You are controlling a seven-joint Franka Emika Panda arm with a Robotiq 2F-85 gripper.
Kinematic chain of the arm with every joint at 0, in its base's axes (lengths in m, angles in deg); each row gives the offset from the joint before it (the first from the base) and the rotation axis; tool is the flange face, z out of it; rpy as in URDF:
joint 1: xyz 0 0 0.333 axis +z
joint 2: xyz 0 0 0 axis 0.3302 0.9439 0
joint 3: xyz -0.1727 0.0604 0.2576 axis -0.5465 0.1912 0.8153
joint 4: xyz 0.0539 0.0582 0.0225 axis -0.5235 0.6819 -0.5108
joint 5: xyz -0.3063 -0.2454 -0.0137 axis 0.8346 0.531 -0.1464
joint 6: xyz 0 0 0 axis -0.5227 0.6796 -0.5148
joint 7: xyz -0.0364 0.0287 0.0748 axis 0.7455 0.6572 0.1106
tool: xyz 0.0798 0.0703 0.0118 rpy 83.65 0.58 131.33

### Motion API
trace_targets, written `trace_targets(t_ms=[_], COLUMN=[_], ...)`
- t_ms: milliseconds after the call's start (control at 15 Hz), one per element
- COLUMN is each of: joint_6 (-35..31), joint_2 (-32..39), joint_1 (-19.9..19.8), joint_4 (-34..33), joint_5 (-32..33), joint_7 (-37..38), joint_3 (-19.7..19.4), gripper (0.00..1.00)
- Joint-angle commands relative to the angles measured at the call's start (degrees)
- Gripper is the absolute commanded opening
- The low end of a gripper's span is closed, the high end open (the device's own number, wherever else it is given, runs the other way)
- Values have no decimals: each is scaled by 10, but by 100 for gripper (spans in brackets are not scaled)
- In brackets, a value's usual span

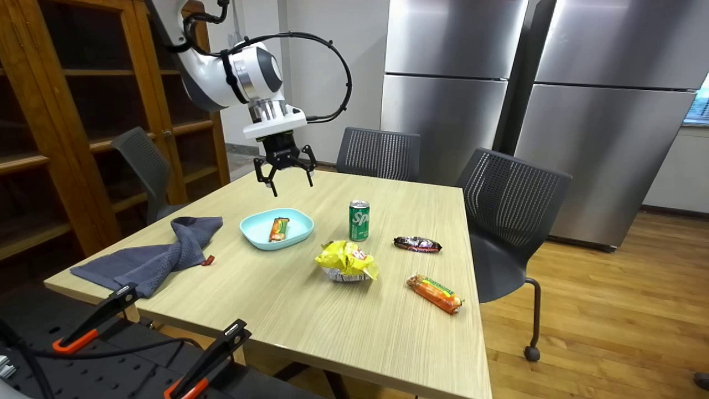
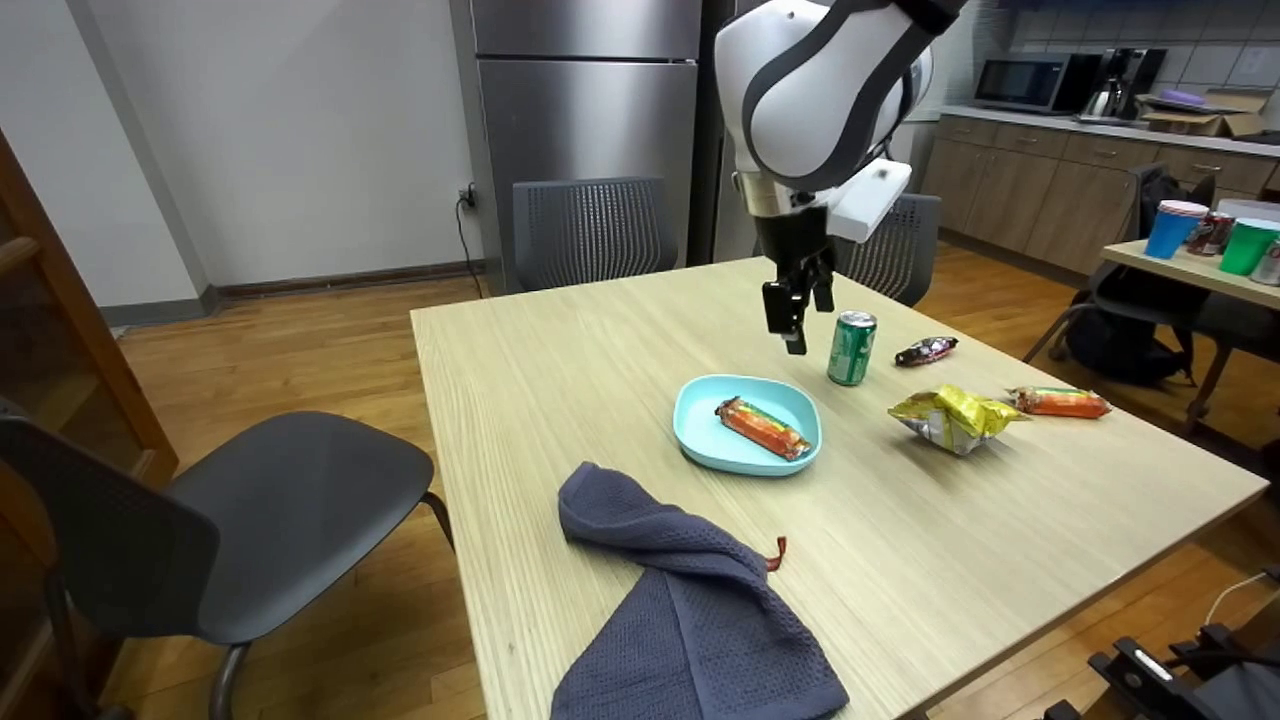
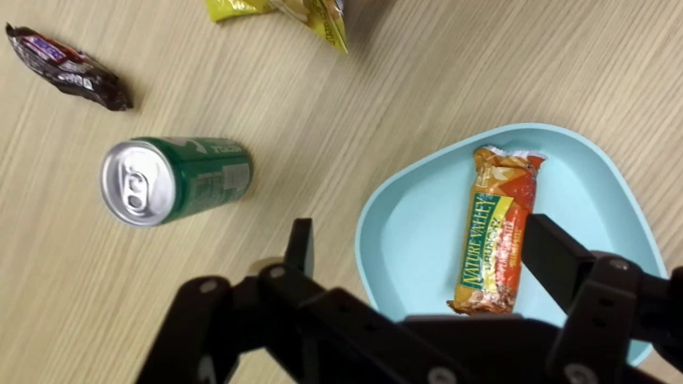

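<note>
Granola bar (image 3: 493, 234) lies in the turquoise dish (image 3: 421, 224) (tool (image 1: 293, 189) hangs higher, jaws apart).

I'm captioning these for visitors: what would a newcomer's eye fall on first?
Likely first is the black gripper, open and holding nothing above the table in both exterior views. Next, the light blue dish stands out in the wrist view, with a wrapped Nature Valley bar lying in it. Then come the upright green can and the crinkled yellow bag, right of the dish in both exterior views.
</note>
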Motion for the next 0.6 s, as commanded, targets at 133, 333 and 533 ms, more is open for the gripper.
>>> trace_targets(t_ms=[133, 333, 533], joint_6=[-3, -10, -18], joint_2=[-60, -72, -75], joint_1=[-66, -98, -125], joint_4=[34, 31, 23], joint_5=[-65, -111, -164], joint_7=[-15, -4, 20], joint_3=[4, -1, -12], gripper=[100, 100, 100])
